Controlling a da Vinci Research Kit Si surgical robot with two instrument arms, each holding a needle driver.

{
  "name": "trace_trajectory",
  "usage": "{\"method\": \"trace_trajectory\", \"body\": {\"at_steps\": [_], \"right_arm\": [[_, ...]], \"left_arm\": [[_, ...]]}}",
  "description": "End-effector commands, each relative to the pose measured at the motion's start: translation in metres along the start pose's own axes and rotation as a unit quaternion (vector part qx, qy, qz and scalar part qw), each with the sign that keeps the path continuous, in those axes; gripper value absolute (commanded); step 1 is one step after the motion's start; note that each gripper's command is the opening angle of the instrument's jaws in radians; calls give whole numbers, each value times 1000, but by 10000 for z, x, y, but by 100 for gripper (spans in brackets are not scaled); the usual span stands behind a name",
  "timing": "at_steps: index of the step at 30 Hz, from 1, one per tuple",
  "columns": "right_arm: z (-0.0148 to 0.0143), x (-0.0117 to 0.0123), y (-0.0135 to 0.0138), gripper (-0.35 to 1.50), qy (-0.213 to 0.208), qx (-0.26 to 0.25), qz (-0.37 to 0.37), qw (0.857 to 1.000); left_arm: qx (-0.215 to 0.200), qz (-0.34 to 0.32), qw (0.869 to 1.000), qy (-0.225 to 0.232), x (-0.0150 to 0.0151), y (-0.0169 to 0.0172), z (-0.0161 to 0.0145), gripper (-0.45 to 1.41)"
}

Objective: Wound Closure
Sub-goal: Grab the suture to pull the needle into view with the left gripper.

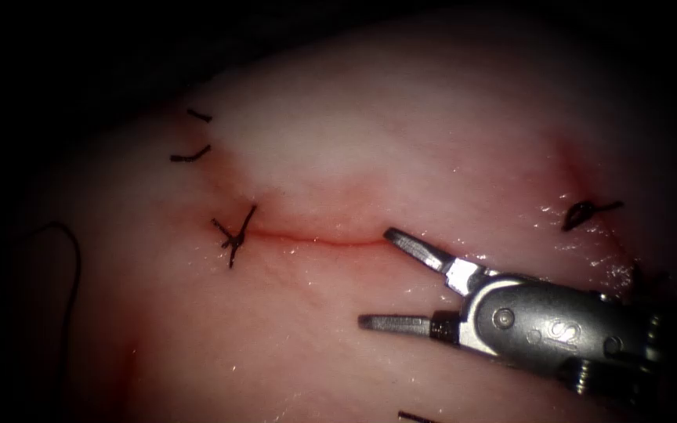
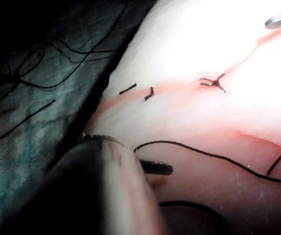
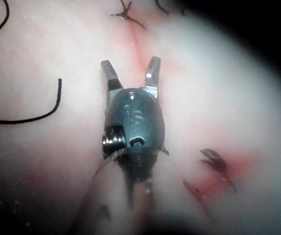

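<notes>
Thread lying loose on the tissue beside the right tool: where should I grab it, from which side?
Probably just behind its free end, where the thread runs straight and lies free on the tissue. Come from above with the right tool, jaws open and empty, set across the strand.

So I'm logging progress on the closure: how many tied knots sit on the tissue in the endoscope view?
2. One knot sits at the cut's left end; a second knot lies far right, above the right hand, which is open and holds nothing. Others may be hidden.
</notes>
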Motion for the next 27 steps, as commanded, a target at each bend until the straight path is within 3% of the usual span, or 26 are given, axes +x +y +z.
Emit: {"method": "trace_trajectory", "body": {"at_steps": [1, 4, 6, 7, 8, 12, 17, 22, 27], "right_arm": [[10, 7, -1, 128, 3, 0, -1, 1000], [7, 11, -8, 128, 3, 0, -1, 1000], [5, 13, -10, 127, 3, 0, -1, 1000], [5, 13, -10, 127, 3, 1, -1, 1000], [5, 13, -9, 125, 3, 0, -1, 1000], [6, 11, -7, 125, 2, 0, -1, 1000], [6, 11, -8, 125, 3, 0, -1, 1000], [3, 10, -7, 125, 3, 1, -2, 1000], [-2, 8, -6, 118, 4, 4, -2, 1000]], "left_arm": [[3, 0, 1000, -3, 5, -12, 8, 78], [-1, -2, 1000, -21, -5, -19, 21, 68], [-14, -5, 999, -32, -10, -21, 26, 42], [-23, -6, 999, -36, -11, -21, 28, 19], [-34, -7, 999, -35, -11, -20, 29, -42], [-40, -17, 998, -36, -4, -11, 26, -45], [-39, 16, 999, -26, 24, 6, 24, -45], [-20, 45, 999, 12, 84, 35, 26, -45], [-36, 63, 996, 46, 146, 65, 35, -45]]}}
